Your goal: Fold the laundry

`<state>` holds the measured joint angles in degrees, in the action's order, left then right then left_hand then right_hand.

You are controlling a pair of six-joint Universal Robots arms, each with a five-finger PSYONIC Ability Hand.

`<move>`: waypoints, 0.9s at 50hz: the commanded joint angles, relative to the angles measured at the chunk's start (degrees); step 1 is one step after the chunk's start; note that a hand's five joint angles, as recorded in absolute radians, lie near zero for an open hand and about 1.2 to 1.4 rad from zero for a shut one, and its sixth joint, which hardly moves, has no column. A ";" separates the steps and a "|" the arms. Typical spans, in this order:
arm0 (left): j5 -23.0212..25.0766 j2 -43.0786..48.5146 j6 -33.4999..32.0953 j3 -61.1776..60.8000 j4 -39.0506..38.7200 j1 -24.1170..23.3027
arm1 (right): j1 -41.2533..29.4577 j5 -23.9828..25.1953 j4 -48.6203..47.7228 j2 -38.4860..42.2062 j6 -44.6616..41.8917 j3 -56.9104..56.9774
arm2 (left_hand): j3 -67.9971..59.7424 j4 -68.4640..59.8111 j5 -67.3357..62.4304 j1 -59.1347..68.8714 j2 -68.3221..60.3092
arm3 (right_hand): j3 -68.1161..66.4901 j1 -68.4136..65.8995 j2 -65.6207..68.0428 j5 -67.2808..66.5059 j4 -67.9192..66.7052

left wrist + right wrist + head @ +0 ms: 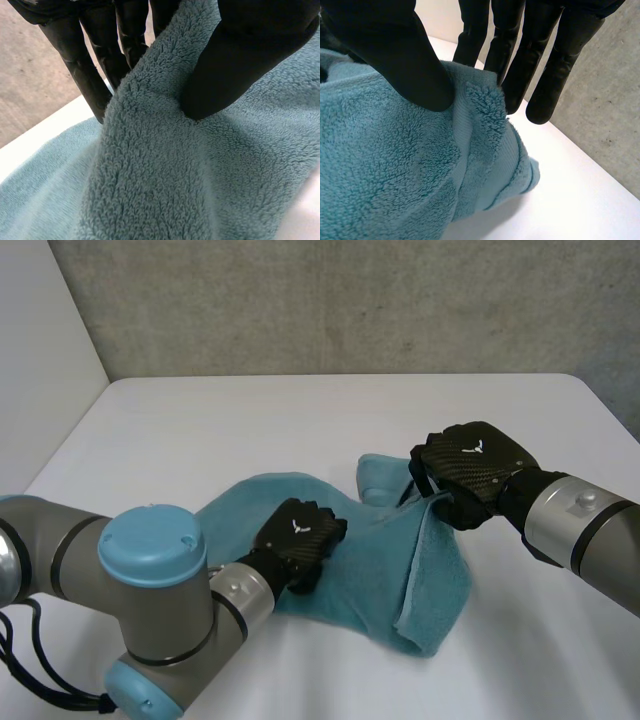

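Note:
A teal terry towel [400,575] lies rumpled on the white table [300,430], partly folded over itself. My left hand [298,540] rests on its middle-left part. In the left wrist view a raised fold of the towel [160,165] is pinched between the thumb [235,65] and the fingers [90,75]. My right hand [470,475] is at the towel's far right edge, lifting it a little. In the right wrist view the hemmed edge of the towel [420,170] is pinched between the thumb [405,60] and the fingers [520,65].
A grey concrete wall [340,300] rises behind the table's far edge. A pale wall [40,350] stands at the left. Bare tabletop lies beyond the towel and to both sides.

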<state>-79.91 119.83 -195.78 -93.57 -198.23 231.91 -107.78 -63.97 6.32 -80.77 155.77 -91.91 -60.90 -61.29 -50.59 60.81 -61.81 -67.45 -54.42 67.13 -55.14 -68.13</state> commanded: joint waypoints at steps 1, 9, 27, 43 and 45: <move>-7.62 -1.26 1.81 4.79 -0.93 1.09 | -0.06 -0.28 -1.40 1.32 -1.78 1.73 | -19.10 -18.71 -19.41 19.19 -18.19 | -12.55 -25.58 12.87 -14.86 -11.87; -13.26 -4.60 1.37 14.90 -0.67 6.27 | -0.59 -10.13 -6.32 11.25 -2.13 18.25 | -19.10 -18.71 -19.41 19.19 -18.19 | -12.55 -25.58 12.87 -14.86 -11.87; -16.33 -11.46 2.25 3.52 -0.67 11.20 | -2.69 -17.87 -14.06 12.04 10.26 18.27 | -19.10 -18.71 -19.41 19.19 -18.19 | -12.55 -25.58 12.87 -14.86 -11.87; -16.33 -24.01 11.01 -19.90 17.50 3.92 | -4.89 -15.05 -2.19 12.83 -2.22 4.28 | -11.59 -11.20 -11.89 11.67 -10.67 | -12.55 -25.58 12.87 -14.86 -11.87; -16.16 -26.56 14.18 -19.72 20.50 2.07 | -4.89 -14.96 -2.28 12.83 -2.22 4.19 | -3.04 -2.65 -3.34 3.13 -2.12 | -12.55 -25.58 12.87 -14.86 -11.87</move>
<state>-96.33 99.27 -189.00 -112.90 -186.86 238.35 -112.61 -78.94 4.41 -67.86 154.78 -87.34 -66.83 -66.67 -55.66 62.59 -66.67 -67.93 -56.18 67.73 -56.41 -68.42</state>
